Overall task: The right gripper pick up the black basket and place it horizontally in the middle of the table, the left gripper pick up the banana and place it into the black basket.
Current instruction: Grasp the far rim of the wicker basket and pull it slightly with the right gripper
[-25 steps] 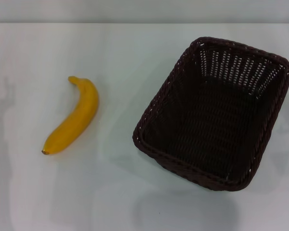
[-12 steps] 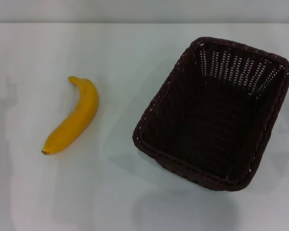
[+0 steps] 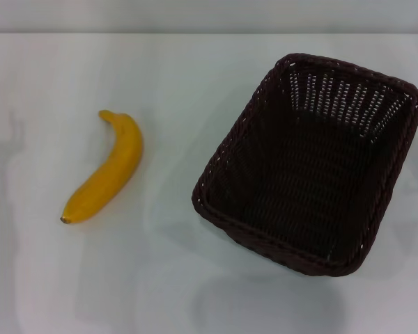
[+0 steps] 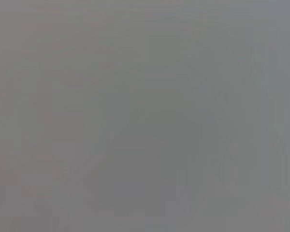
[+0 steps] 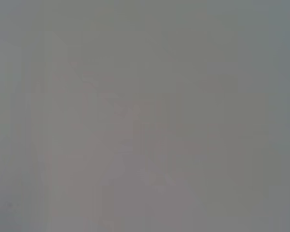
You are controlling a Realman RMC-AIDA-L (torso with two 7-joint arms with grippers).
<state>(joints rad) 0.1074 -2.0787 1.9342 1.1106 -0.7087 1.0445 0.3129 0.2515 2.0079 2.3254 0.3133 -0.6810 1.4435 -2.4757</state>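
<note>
A yellow-orange banana (image 3: 106, 170) lies on the white table (image 3: 167, 83) at the left of the head view, its stem toward the back and its dark tip toward the front left. The black basket (image 3: 310, 163), a large woven rectangle, sits at the right, turned at a slant with its long side running front to back. The basket is empty. Neither gripper shows in the head view. Both wrist views show only a plain grey surface with faint shadows.
The table's far edge (image 3: 209, 33) runs across the top of the head view. Faint shadows lie on the table at the far left and near the front edge below the basket.
The banana and the basket have not moved. The faint shadow near the front edge below the basket looks the same.
</note>
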